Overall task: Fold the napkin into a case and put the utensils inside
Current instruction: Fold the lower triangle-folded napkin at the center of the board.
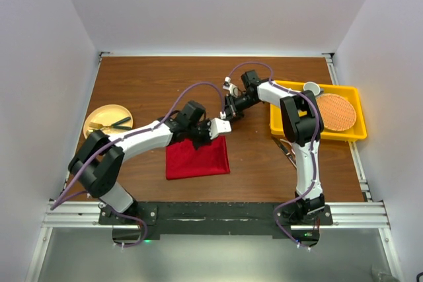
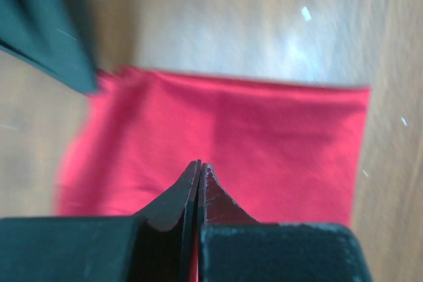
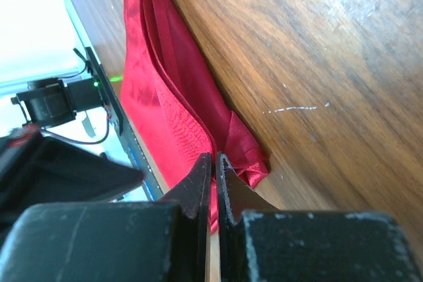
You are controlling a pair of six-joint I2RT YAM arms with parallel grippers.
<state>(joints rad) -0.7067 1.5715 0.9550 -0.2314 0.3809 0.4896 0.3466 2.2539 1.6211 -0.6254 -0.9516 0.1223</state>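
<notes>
Left end effector (image 2: 199,167) closed, right end effector (image 3: 215,158) closed

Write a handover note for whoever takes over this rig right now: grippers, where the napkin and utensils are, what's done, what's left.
Left gripper: shut, apparently pinching an edge of the napkin.
Right gripper: shut at the napkin's far right corner, red fabric between its fingers.
Napkin: folded into a layered rectangle mid-table, not yet narrow.
Utensils: slim silver pieces on the table beside the yellow tray, none in the napkin.
Left to do: finish the fold, insert the utensils.
</notes>
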